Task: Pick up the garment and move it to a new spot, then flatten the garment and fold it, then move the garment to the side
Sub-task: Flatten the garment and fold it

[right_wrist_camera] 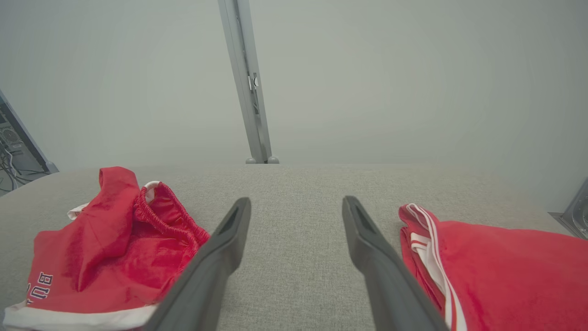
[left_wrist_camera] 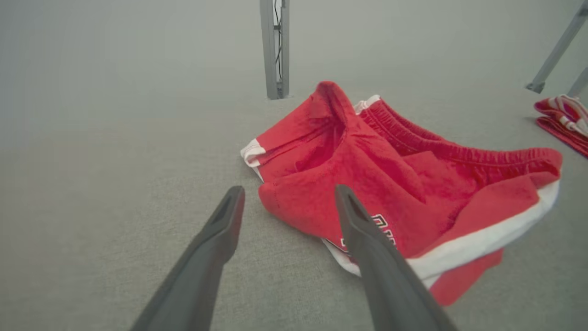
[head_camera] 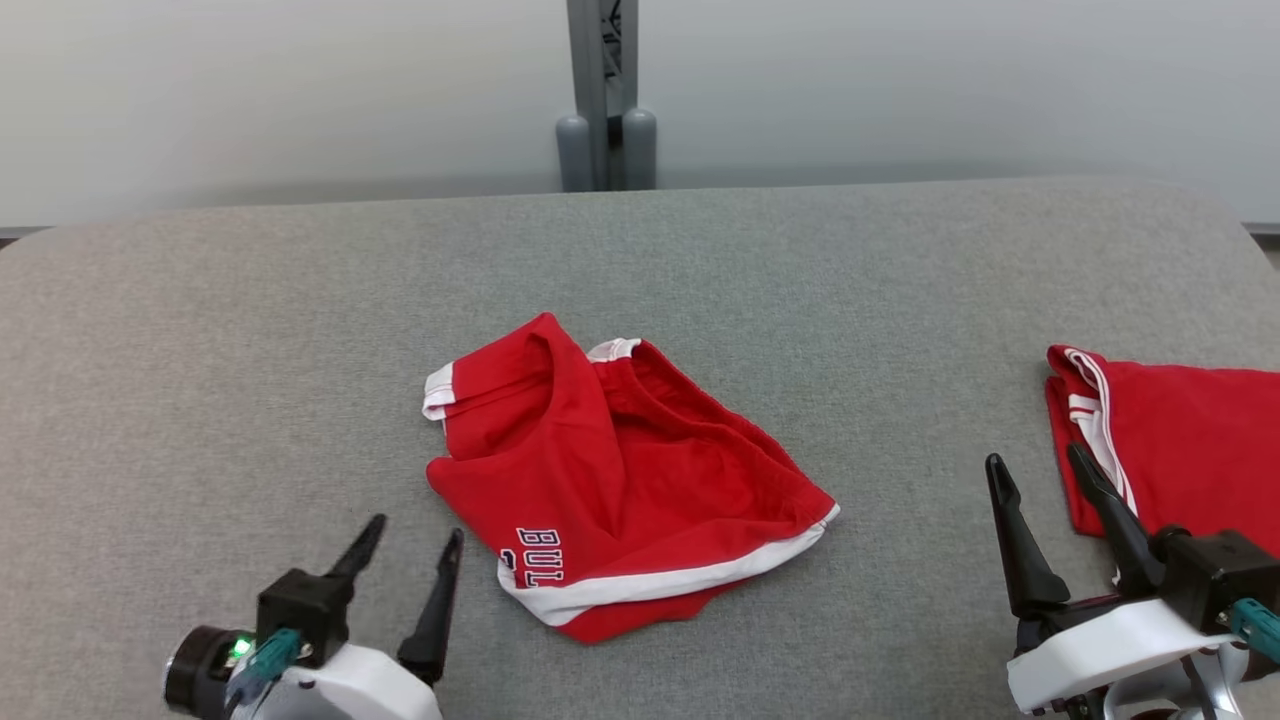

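- Head view is showing a crumpled red garment [head_camera: 620, 480] with white trim lying near the middle of a grey padded surface [head_camera: 250, 350].
- Its long axis is running from about 10 o'clock, where a white-edged corner is poking out, down to about 4 o'clock, where the white hem band is ending. Partial lettering reading "BUL" is sitting on the near left part.
- Left hand [head_camera: 417, 528] is moving low at about 7 o'clock in the picture, with its two dark fingers spread wide apart and gripping nothing.
- From this hand the garment is lying at about 1 o'clock, just beside the right fingertip but not touching it.
- Left wrist view is confirming this: the garment's near left corner is sitting just beyond and between the spread fingers, and the bulk of the cloth is trailing off toward 2 o'clock.
- Right hand [head_camera: 1034, 456] is hovering at about 4 o'clock in the head view, fingers also spread wide and gripping nothing.
- From this hand the garment is lying well apart, at about 9 o'clock.
- Right hand is sitting just beside a second red garment [head_camera: 1180, 450], folded with white stripes, at the surface's right edge.
- Judging from this layout, the left hand is the nearer one for the first pick. A short reach forward and slightly right would be bringing it onto the near corner.
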You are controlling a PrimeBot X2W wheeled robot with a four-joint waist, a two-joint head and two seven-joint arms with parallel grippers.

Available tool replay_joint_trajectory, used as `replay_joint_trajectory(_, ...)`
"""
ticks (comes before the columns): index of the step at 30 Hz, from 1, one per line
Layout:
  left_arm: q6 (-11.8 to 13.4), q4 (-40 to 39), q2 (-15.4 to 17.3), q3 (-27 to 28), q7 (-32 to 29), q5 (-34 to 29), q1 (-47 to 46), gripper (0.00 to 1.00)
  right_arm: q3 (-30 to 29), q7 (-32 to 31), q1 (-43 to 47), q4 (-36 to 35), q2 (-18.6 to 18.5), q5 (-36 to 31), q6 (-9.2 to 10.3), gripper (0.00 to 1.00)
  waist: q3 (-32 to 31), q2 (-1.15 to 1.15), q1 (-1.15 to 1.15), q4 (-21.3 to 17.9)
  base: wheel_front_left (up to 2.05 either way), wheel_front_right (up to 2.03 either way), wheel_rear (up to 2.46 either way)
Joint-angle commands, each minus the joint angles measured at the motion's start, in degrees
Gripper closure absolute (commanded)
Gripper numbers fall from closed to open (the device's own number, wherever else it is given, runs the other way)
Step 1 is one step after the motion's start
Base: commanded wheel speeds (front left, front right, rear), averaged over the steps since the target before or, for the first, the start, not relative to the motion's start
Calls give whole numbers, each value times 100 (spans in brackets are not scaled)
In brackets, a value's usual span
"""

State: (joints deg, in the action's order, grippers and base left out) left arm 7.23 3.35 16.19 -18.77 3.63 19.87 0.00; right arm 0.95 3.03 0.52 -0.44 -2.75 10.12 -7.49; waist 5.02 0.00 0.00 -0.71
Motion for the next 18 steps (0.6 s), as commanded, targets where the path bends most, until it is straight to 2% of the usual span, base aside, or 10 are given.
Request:
replay_joint_trajectory(1,-165,218,54,-112,-148,21,-194,0,9,-13,-55,-4,-31,-13,-1,0,86,0,0,-83,0,0,0)
replay_joint_trajectory(4,-513,788,-40,-270,-240,228,-443,0,18,9,-101,11,-32,5,-1,0,209,0,0,-229,0,0,0)
replay_joint_trajectory(11,-840,1570,-158,-338,-220,413,-898,0,29,65,-160,35,-30,54,0,0,388,0,0,-459,0,0,0)
replay_joint_trajectory(15,-925,1874,-167,-341,-166,441,-1066,0,28,75,-213,44,-28,17,-1,0,454,0,0,-535,0,0,0)
replay_joint_trajectory(16,-936,1967,-169,-337,-132,446,-1121,36,25,83,-229,51,-30,18,-1,0,475,0,0,-555,0,0,0)
replay_joint_trajectory(17,-981,2064,-184,-339,-124,483,-1167,66,21,93,-239,55,-29,21,-1,0,493,0,0,-574,0,0,0)
replay_joint_trajectory(18,-1004,2150,-193,-352,-123,493,-1210,100,20,103,-240,63,-30,33,-1,0,509,0,0,-589,0,0,0)
